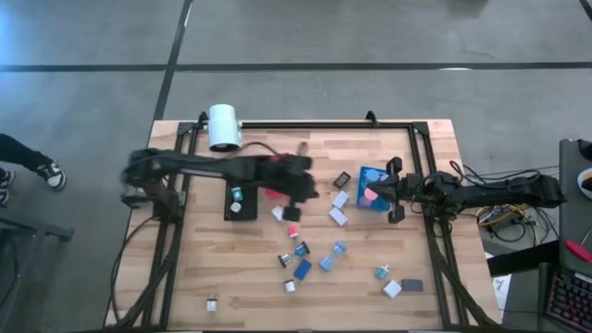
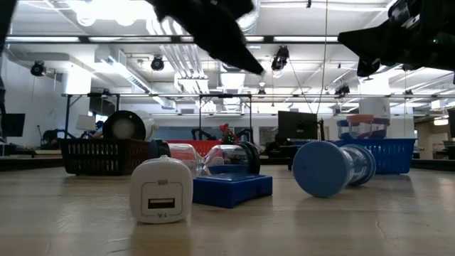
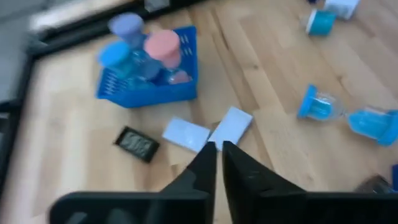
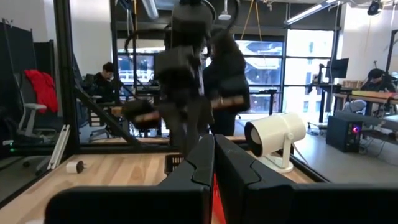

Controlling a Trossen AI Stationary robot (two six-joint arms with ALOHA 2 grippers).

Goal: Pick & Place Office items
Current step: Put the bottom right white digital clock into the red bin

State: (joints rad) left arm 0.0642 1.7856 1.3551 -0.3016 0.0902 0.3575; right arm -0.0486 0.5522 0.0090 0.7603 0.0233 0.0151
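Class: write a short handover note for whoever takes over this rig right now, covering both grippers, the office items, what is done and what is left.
Left gripper: mid-table, fingers shut, apparently empty.
Right gripper: beside the blue bin, fingers shut.
Done: a few round-capped items stand in the blue bin; small pieces lie in the black bin.
Left: white blocks and blue pieces are scattered over the table.

left arm (image 1: 222, 168): motion-blurred | scattered office items (image 1: 302, 269): too small to identify

The left arm stretches rightward to mid-counter, its left gripper (image 3: 216, 152) with jaws nearly together. The right arm reaches leftward from the right edge, its right gripper (image 4: 213, 146) likewise narrowly closed.
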